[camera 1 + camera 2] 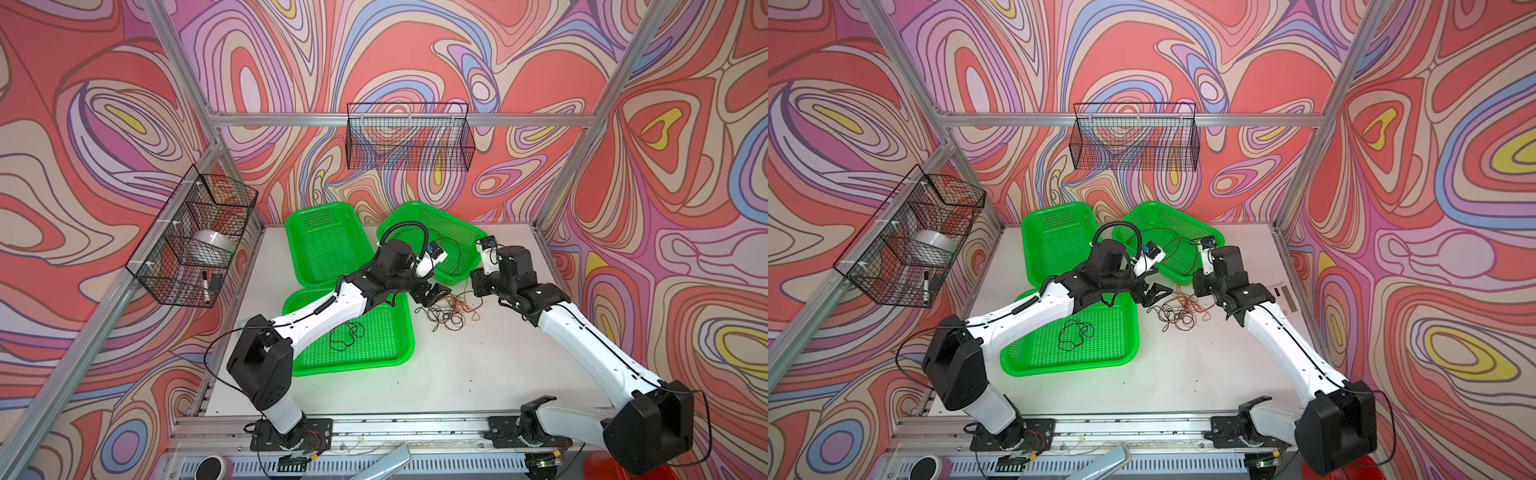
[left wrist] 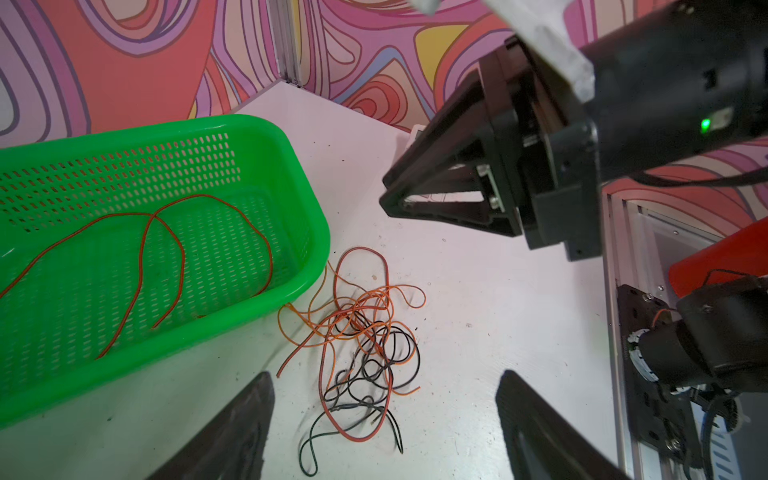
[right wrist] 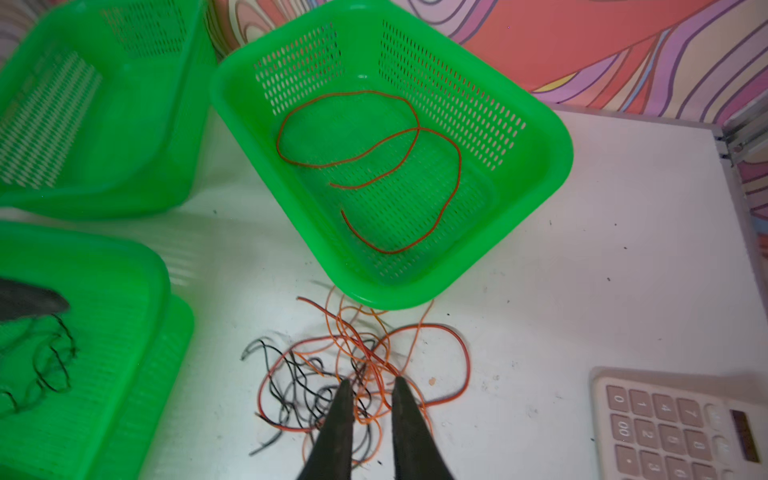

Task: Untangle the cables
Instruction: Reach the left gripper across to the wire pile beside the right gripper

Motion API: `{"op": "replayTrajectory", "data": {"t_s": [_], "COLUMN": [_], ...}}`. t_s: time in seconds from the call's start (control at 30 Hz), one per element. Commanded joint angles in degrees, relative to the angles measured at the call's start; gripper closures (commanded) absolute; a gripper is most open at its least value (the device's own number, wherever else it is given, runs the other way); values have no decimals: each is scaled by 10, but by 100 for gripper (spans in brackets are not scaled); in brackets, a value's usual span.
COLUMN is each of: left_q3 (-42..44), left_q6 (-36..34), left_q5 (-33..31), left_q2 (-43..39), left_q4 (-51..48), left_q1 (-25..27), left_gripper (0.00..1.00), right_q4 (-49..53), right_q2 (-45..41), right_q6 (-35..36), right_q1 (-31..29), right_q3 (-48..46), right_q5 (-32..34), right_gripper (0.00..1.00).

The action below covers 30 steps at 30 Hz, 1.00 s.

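Two end effectors were at the heap when I checked my screens. The right end effector (image 3: 370, 386) was held well above the tangle of cables (image 3: 353, 374), its jaws parted only narrowly with a few orange strands showing in the gap. I could not see any strand actually pinched. The left end effector (image 2: 385, 374) was spread wide and gripping nothing, with the same tangle lying ahead of its fingers (image 2: 249, 415). That knot of orange, red-brown and black wire sat on the bare worktop (image 1: 478, 365), between the two arms and just beside the lip of the right basket (image 3: 557, 137). One orange strand seemed to run under that rim. Inside the right basket a single red-brown cable (image 3: 374, 166) lay in loose curves, free of the others. In the near basket (image 1: 409, 345) a lone black cable (image 1: 348, 332) lay in a small coil of loops, partly under the left arm. The third basket (image 1: 328, 249) held nothing I could make out. A calculator (image 3: 681, 424) sat off to the side, clear of the work. By my reckoning two cables were sorted and most of the job was left, since several strands of all three colours crossed one another on the worktop. I judged the task under halfway, with each remaining wire to be teased out one at a time.
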State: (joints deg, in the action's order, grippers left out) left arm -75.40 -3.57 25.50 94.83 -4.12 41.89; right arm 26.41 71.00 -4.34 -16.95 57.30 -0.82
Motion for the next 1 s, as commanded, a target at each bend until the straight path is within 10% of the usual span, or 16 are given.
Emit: {"op": "replayTrajectory", "data": {"t_s": [0.0,0.27,0.97], "left_q3": [-10,68,114], "left_q6": [-2,-9,-23], "left_q5": [-34,-79,-117], "left_q2": [-8,-62,-109], "left_q4": [0,10,2], "left_q1": [-3,-3,-4], "left_gripper": [15,14,14], "right_q4": [21,-162,-235], "right_q2": [31,81,223], "right_q6": [-94,-387,-398], "right_q1": [-1,-3,-4], "right_q3": [-3,-69,-30], "right_q5": [-25,-88,-22], "right_gripper": [69,57,58]}}
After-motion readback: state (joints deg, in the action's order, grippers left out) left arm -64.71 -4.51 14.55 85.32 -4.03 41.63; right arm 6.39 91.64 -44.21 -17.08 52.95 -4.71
